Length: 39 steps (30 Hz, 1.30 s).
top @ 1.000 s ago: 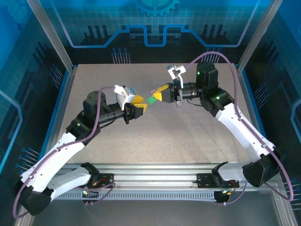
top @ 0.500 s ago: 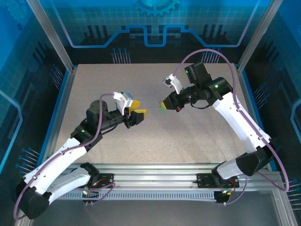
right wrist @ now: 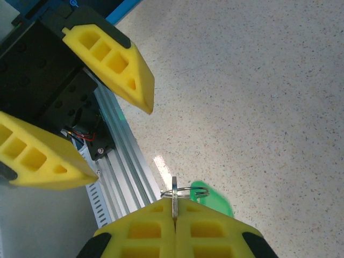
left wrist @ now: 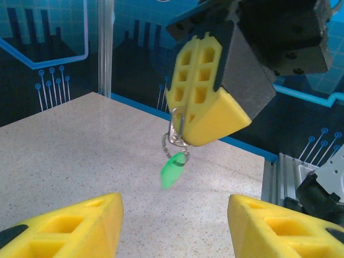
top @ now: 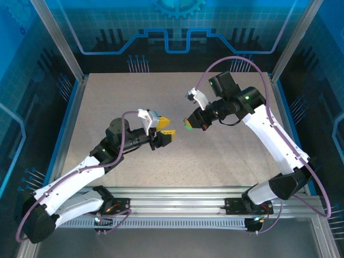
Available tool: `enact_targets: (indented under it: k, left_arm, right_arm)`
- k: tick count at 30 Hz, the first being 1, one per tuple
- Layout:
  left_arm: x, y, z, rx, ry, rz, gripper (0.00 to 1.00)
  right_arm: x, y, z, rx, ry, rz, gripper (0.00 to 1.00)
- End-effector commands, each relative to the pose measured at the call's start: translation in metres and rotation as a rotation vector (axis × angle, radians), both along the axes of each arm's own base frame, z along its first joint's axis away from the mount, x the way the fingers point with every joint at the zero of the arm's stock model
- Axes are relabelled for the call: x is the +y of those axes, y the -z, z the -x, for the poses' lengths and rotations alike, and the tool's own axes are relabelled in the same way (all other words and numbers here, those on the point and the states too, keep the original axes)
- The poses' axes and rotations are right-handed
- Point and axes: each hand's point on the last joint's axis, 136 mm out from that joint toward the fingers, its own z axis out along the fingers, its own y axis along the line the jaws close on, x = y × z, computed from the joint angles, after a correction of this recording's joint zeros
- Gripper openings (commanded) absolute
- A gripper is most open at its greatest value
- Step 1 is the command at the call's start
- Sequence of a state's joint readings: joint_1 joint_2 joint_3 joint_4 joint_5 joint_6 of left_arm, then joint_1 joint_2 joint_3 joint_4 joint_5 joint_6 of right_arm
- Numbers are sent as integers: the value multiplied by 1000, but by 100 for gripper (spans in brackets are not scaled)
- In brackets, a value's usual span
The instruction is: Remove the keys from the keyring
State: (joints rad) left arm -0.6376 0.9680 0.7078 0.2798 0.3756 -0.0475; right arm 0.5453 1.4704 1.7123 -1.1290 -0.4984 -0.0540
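Speckled table below, my right gripper clamped on the keyring, green key dangling, my left gripper spread wide, empty, opposite.

keys under keyring — over table

And we're looking in on a robotics lab cell, no question, a purpose-built test enclosure. Aluminium posts frame the box, and blue backdrop panels printed with circuit traces and a gear emblem wall it in on every side. Down below there's a speckled beige table with blue edging, nothing domestic about it. At the near edge a slotted aluminium rail carries two white-and-black arms, the left arm and the right arm, each bolted down, with purple cables looping off them. Bench hardware, staged backdrop: a research rig.
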Motion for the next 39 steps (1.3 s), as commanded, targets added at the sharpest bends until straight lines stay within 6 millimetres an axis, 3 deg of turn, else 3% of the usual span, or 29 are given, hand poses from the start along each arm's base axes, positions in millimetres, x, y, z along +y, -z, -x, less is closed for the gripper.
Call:
enact_targets:
  k: [1,5,13,23,26,39]
  left_arm:
    - [-7,-16,7,-109,45,17,55]
    - [-14,-15,14,-210,71,18,63]
    - [-24,-17,18,-344,114,17,66]
    - [-31,-27,-10,-383,31,24,68]
    - [-34,-33,-10,-399,40,40,68]
    - [-37,-40,-5,-416,79,34,47]
  right_arm:
    - [6,-13,10,-25,-39,-32,0]
    - [8,-20,13,-31,-48,-59,0]
    - [13,-34,23,-33,-78,-129,0]
    - [18,-42,33,-28,-117,-171,0]
    - [18,-44,34,-30,-121,-179,0]
    - [19,-50,36,-42,-126,-203,0]
